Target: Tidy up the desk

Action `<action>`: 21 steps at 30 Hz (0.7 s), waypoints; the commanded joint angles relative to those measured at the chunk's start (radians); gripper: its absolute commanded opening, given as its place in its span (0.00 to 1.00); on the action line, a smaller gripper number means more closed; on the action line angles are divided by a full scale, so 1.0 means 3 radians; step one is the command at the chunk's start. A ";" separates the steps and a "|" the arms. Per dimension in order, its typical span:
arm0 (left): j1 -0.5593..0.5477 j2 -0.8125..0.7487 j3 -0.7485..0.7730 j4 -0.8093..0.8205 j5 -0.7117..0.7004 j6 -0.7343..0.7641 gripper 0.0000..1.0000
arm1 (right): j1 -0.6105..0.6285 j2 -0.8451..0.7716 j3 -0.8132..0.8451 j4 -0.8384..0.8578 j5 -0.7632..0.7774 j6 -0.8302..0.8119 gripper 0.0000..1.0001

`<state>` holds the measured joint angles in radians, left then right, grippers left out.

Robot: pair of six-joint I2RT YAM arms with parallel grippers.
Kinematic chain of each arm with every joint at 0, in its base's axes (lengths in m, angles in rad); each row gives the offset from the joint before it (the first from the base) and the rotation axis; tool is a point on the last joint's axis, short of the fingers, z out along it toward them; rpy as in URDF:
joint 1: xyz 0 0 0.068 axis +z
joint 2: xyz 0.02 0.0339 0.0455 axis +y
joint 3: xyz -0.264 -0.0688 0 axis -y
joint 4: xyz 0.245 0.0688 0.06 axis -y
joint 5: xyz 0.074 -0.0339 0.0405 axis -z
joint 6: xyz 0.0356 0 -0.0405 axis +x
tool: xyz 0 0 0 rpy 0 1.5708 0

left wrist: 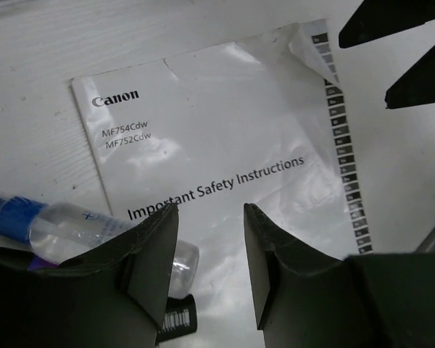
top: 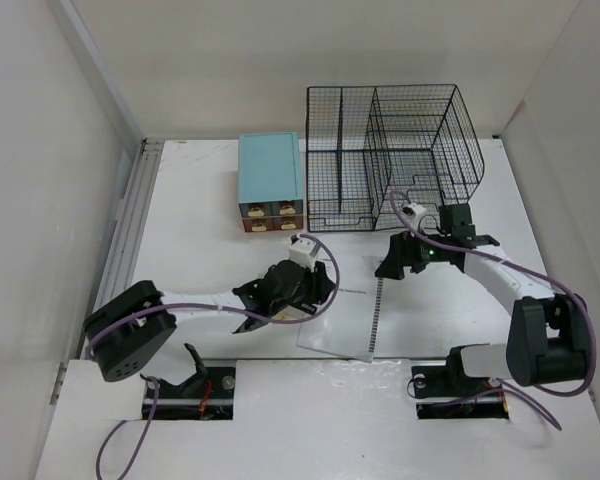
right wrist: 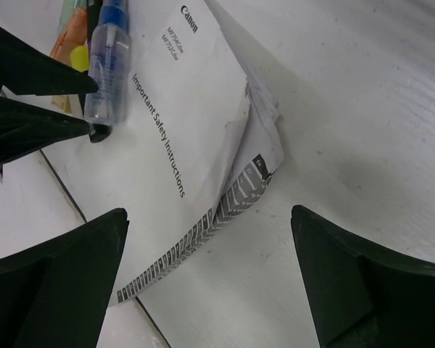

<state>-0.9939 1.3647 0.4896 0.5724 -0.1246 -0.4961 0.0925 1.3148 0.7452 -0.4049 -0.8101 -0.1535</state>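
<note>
Teal drawer box (top: 270,180) sits right beside a black wire rack (top: 395,150) at the back. Nearer, a Canon safety booklet (left wrist: 217,145) has a small clear blue-capped bottle (left wrist: 65,228) lying on its edge.

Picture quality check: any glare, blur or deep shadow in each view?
Left wrist: pale glare patches on the glossy booklet, title readable, left gripper soft-edged in the foreground. Right wrist: print sharp, right gripper a dark, featureless silhouette. Top external: even light, booklet print too small to read.

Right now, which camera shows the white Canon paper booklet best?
Left wrist view: the white Canon paper booklet fills it, title readable. Right wrist view shows it slanted, one corner curled; top view, only a small pale sheet.
</note>
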 commanded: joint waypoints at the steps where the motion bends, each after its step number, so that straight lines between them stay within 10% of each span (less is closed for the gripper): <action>1: -0.0016 0.0185 0.0183 0.0434 -0.0137 0.0268 0.39 | 0.0050 0.0055 -0.0055 0.0516 0.0046 0.0271 0.99; 21: 0.0122 0.1295 0.0541 0.0981 0.0134 0.0191 0.18 | 0.0300 0.0945 -0.0357 0.1304 -0.0219 0.0614 0.95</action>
<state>-0.9588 1.7382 0.6060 0.8143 -0.1135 -0.4282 0.1417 1.5528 0.6529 -0.0521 -0.8658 0.0162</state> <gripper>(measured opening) 0.190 0.954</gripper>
